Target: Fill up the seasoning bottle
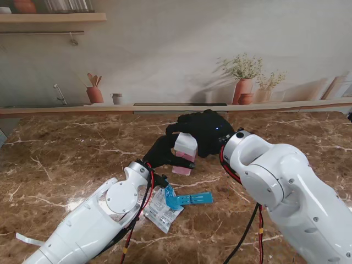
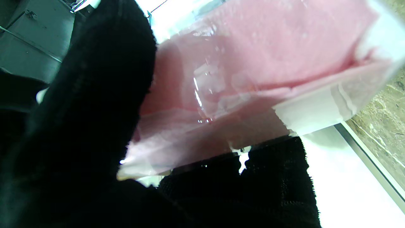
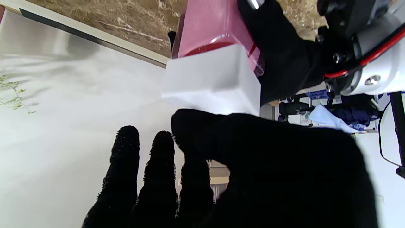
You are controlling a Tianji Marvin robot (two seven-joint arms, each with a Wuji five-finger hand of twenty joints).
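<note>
Nearest to me, a clear plastic refill sachet with printed labelling (image 1: 160, 212) is lying flat on the brown marble table (image 1: 66, 159), with a flat blue plastic strip (image 1: 187, 199) resting just beside it on its right. Farther from me, the black-gloved left hand (image 1: 161, 152) is grasping the square transparent seasoning bottle with pink contents and a white cap (image 1: 184, 154), tilting it above the table. To the right, the black-gloved right hand (image 1: 208, 131) is touching the white cap, its fingers (image 3: 124, 164) spread apart, gripping nothing.
</note>
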